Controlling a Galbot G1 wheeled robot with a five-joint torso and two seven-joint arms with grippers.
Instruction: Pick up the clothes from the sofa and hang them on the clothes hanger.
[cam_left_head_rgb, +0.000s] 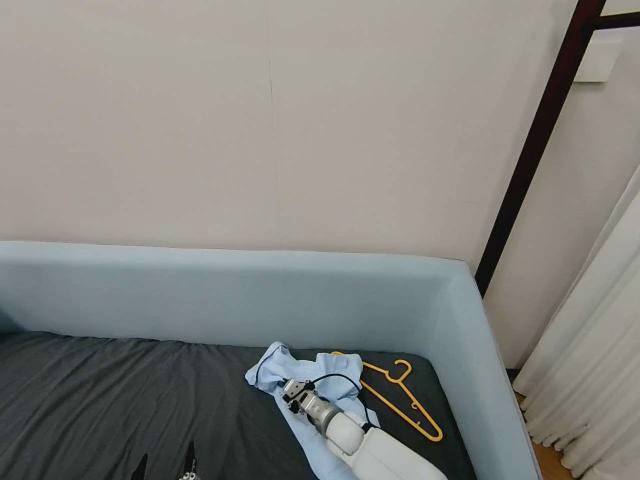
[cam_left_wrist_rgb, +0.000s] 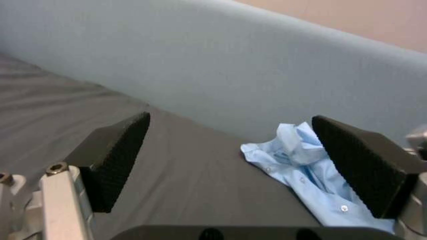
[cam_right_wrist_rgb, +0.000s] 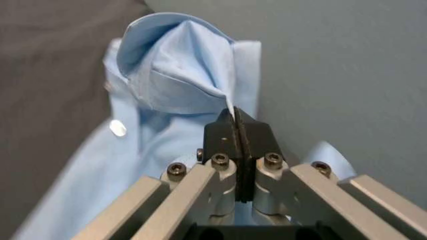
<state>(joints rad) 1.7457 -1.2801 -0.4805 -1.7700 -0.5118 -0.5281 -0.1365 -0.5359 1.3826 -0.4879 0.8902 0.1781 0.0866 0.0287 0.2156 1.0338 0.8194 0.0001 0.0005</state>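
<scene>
A light blue shirt (cam_left_head_rgb: 300, 385) lies crumpled on the dark sofa seat near the right end; it also shows as the shirt (cam_left_wrist_rgb: 303, 175) and the shirt (cam_right_wrist_rgb: 180, 75) with its collar raised. My right gripper (cam_left_head_rgb: 293, 392) rests on it, and the right gripper (cam_right_wrist_rgb: 236, 120) is shut, pinching a fold of the collar cloth. An orange clothes hanger (cam_left_head_rgb: 400, 392) lies beside the shirt on the seat. My left gripper (cam_left_head_rgb: 165, 468) is at the lower edge of the head view; the left gripper (cam_left_wrist_rgb: 233, 165) hovers open over the seat, apart from the shirt.
The sofa's pale blue backrest (cam_left_head_rgb: 230, 295) and right armrest (cam_left_head_rgb: 490, 380) wall in the seat. A dark wooden post (cam_left_head_rgb: 540, 140) leans against the wall behind. White curtains (cam_left_head_rgb: 600, 360) hang at the right.
</scene>
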